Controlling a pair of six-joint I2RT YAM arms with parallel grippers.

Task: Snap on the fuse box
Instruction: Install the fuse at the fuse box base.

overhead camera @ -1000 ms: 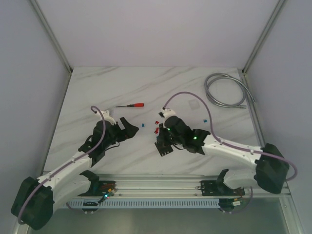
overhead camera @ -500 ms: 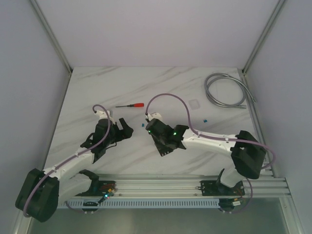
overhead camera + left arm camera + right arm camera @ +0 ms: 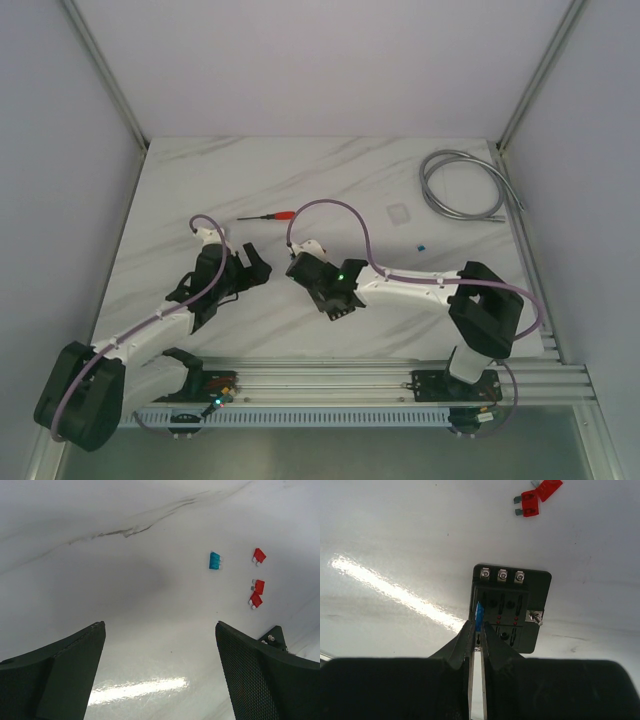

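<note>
Item, right gripper (image 3: 476, 630): jaws clenched, apparently pinching a blue fuse (image 3: 479, 614) at the tips.
Directly under and just ahead of them: fuse box (image 3: 512, 611), flat on the counter (image 3: 395, 540). It is near-square with no marked long axis; slots run away from the jaws, screw row at the far edge.
Item, left gripper (image 3: 160, 630): jaws released, empty, well apart from the box. The right arm is nearer.

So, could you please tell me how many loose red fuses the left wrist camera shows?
3: one red fuse to the right of the blue fuse, a second below it, and a third just below that. More may lie outside the frame.
</note>
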